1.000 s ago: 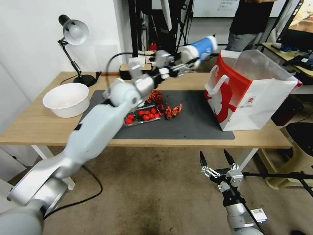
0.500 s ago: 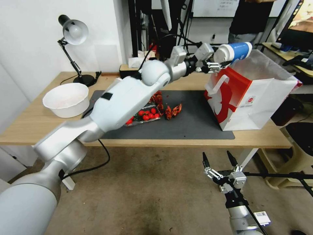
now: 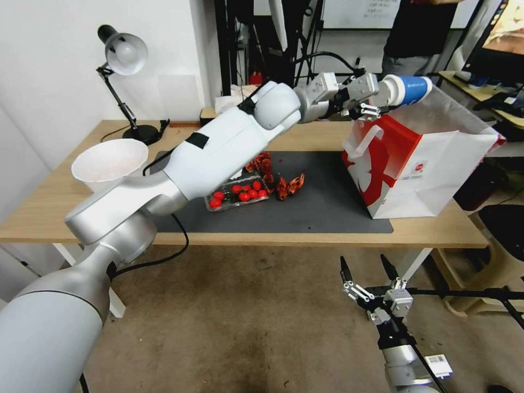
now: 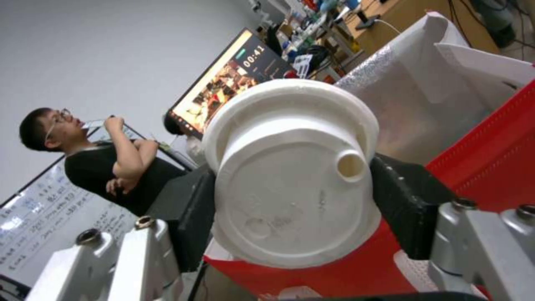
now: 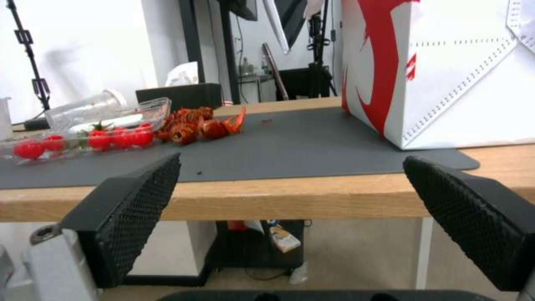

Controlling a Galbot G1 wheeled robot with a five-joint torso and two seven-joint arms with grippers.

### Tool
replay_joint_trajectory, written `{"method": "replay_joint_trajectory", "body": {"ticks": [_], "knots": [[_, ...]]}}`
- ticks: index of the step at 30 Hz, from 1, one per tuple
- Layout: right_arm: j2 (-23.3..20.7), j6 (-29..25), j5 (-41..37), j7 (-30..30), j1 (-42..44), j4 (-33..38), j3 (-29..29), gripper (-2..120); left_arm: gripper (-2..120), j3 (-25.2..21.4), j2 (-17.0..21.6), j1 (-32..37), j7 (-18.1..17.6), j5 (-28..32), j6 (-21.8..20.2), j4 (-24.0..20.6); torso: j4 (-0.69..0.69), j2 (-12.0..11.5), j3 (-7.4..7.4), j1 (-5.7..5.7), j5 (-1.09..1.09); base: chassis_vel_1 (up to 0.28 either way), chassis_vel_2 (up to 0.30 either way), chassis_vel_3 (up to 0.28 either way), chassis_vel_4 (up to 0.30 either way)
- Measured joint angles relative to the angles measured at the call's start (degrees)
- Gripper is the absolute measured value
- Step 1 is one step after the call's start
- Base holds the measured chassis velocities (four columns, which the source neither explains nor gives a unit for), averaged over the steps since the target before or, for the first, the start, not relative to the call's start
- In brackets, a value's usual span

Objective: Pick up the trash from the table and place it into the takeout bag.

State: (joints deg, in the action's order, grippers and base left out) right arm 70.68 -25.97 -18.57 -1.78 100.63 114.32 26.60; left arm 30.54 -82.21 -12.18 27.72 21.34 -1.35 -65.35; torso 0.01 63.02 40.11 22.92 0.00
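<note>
One blue-and-white cup (image 3: 406, 90) lay sideways, pinched in the left end effector (image 3: 376, 101) over the open bag (image 3: 420, 164) on the desk (image 3: 65, 210). The right end effector (image 3: 367, 270) hung spread below the desk edge.

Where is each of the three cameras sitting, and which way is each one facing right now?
Head view: on the head, looking forward and down at the table; left arm outstretched, right gripper low before the table.
Left wrist view: on the left wrist, facing the lidded cup between the left gripper fingers, above the takeout bag.
Right wrist view: below table height, facing the table edge between open fingers.
Shared: the takeout bag, in all three.
</note>
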Motion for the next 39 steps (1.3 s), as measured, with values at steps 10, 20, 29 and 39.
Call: {"method": "replay_joint_trajectory", "body": {"ticks": [10,20,29,39], "knots": [[0.36,-0.3,-0.49,0.08,-0.19,-1.26,-0.03,100,97,-0.07,-0.13,-0.34,0.05,0.48,-0.17,-0.03,-0.01,0.0,0.0,0.0,0.0,0.0,0.0,0.0,0.0],[0.58,-0.37,-0.54,0.18,-0.29,-1.58,-0.3,100,100,-1.88,0.27,0.27,-1.16,1.83,-0.6,-0.99,-0.01,0.0,0.0,0.0,0.0,0.0,0.0,0.0,0.0],[0.54,-0.27,-0.32,0.19,-0.24,-1.48,-0.5,100,100,-4.97,3.4,4.59,-3.11,4.58,-1.38,-3.21,0.0,0.01,0.0,0.0,-0.01,0.0,0.0,0.0,0.0],[0.79,-0.12,-0.19,0.18,-0.41,-1.84,-0.7,100,100,-16.1,11.59,19.0,-11.48,5.76,-6.79,-15.34,0.0,0.01,0.0,-0.01,-0.02,0.0,0.0,0.0,0.0]]}}
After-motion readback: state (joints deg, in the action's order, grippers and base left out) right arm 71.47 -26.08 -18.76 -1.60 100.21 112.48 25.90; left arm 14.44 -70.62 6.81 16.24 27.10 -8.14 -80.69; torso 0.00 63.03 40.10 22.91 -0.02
